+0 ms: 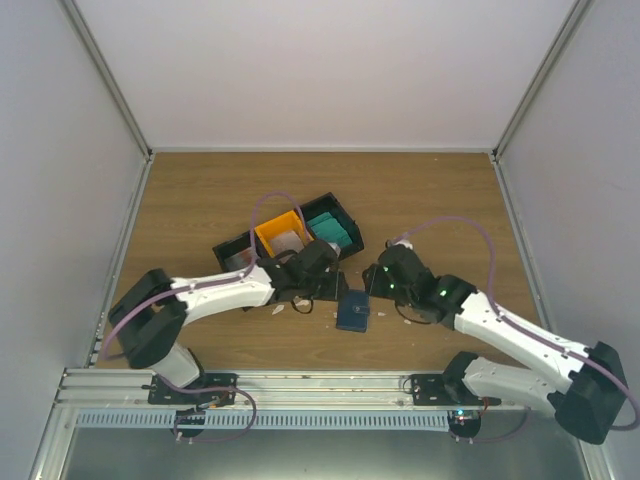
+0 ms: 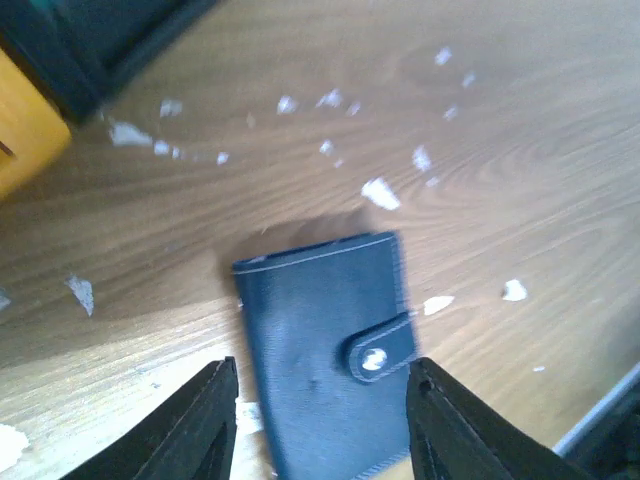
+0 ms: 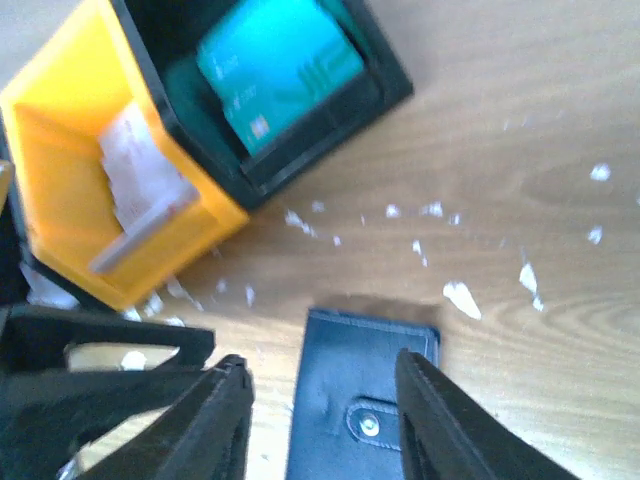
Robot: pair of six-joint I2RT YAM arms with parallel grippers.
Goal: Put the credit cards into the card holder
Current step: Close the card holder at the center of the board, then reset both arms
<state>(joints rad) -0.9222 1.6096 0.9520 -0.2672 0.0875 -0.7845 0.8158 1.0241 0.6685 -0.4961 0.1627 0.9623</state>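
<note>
Because the closed card holder [image 2: 320, 340] lies lengthwise between the spread, empty fingers of my left hand [image 2: 322, 375], with my right hand [image 3: 322, 365] equally spread opposite, I judge the left nearer.

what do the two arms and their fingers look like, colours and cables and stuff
Both arms match: the left arm and right arm have white link shells with black joints. A thin purple cable loops along each. Small green lights glow near the right arm's wrist section. The left fingers and right fingers are matte black, wedge-shaped plastic.
</note>
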